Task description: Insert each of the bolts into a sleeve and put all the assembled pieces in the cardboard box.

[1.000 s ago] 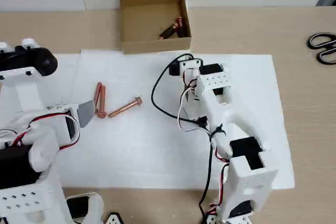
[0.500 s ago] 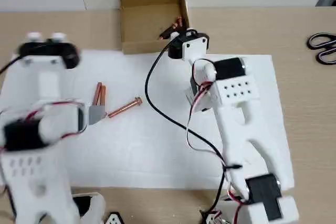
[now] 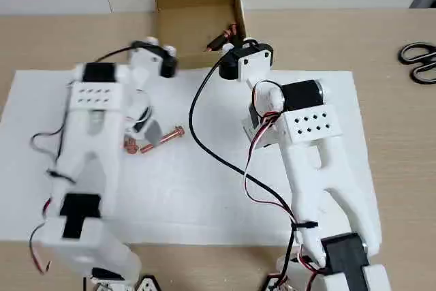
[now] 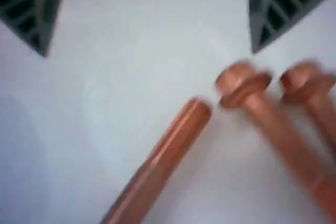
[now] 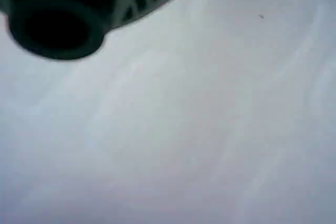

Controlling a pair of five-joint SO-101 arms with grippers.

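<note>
While left claw point(image 4: 148, 52) hangs open above white foam point(image 4: 105, 108), copper bolts point(image 4: 247, 85) lie just beyond its fingertips point(image 4: 265, 24).

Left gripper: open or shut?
Open. In the left wrist view the left gripper has its fingers wide apart above the copper pieces, gripping nothing.

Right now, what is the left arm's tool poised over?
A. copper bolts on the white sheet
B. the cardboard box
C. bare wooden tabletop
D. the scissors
A: in the left wrist view the left tool is open above the copper bolts, which lie on the white sheet; the cardboard box and the scissors lie apart from it.
</note>
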